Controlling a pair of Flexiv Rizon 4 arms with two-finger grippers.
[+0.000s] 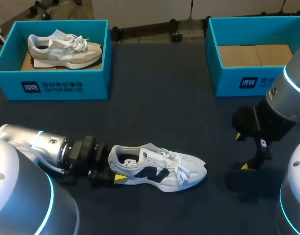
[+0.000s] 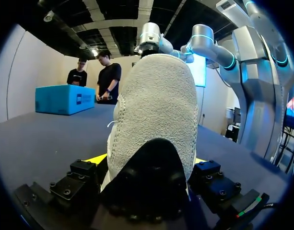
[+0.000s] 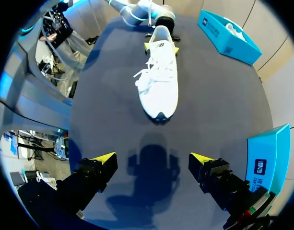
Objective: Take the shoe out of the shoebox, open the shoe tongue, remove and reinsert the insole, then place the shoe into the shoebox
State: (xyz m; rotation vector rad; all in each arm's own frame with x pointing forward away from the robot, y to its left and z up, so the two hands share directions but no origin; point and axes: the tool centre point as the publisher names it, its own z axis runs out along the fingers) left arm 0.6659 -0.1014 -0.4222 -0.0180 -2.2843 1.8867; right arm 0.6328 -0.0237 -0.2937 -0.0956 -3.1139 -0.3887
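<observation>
We note left tool (image 2: 147, 165) clamped on heel of white-and-black lace-up fabric sneaker (image 1: 159, 169), upright on dark table (image 1: 154, 112). Right tool (image 3: 151, 160) fingers apart, off sneaker's toe end, not touching.

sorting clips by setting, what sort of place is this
Likely a robotics lab bench: the left arm and right arm stand at a dark table with two blue shoeboxes, the left gripper shut on a white shoe.

Robotics lab: left arm (image 1: 42, 144), right arm (image 1: 287, 105) flanking a table (image 1: 159, 112) with 2 shoeboxes (image 1: 66, 87) (image 1: 247, 83).
</observation>
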